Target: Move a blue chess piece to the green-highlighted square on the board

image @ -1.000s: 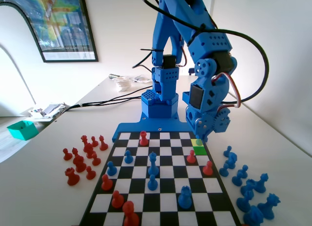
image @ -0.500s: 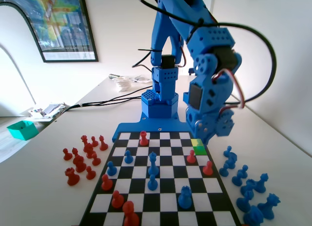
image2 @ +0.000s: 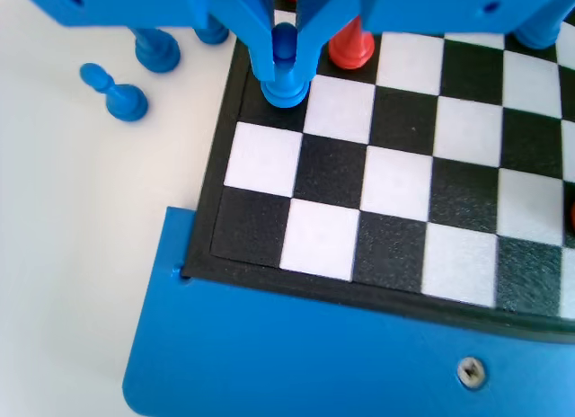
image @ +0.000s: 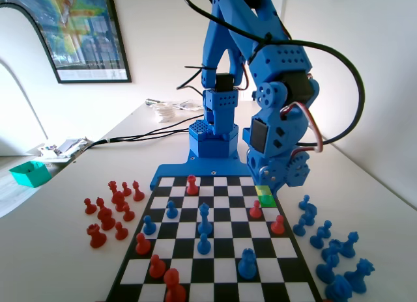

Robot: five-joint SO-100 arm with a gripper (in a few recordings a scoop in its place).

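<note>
My gripper (image2: 284, 53) is shut on the blue chess piece (image2: 284, 80), a small pawn held upright between the jaws. Its base is at the surface of a black square in the board's (image2: 404, 192) edge column; I cannot tell whether it touches. In the fixed view my gripper (image: 270, 185) hangs low over the far right corner of the board (image: 221, 269), just above the green-highlighted square (image: 266, 200), and its body partly hides the pawn there. A pale yellow square lies directly behind the green one.
A red pawn (image: 255, 209) stands one square nearer than the green one, and another (image: 278, 225) stands further forward. Several blue pieces (image: 326, 243) are off the board on the right, red ones (image: 111, 211) on the left. A blue pawn (image2: 115, 92) stands on the table.
The arm's wrist moved slightly sideways. The gripper has stayed low over the far right corner by the green square.
</note>
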